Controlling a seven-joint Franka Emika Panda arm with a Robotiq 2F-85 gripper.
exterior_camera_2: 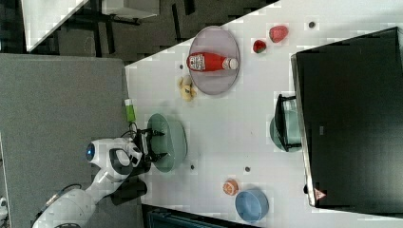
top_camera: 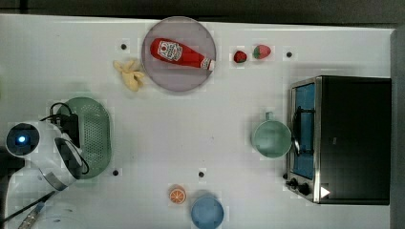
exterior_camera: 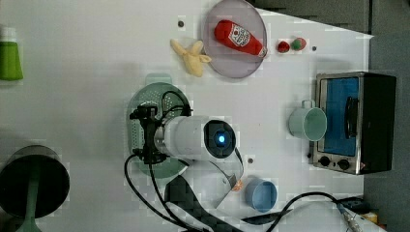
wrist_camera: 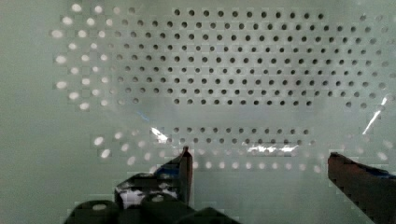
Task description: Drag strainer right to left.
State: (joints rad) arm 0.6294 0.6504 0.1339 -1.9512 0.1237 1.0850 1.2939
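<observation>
Green strainer (top_camera: 95, 133): left side of the top view, on the white table (top_camera: 200, 124).
Claw (wrist_camera: 259, 161): wide open, right over the strainer's holes, holding nothing.

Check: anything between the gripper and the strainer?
Nothing visible. The gripper hangs open right over the strainer, fingers apart above its perforated bowl, with no other object in the gap.
</observation>
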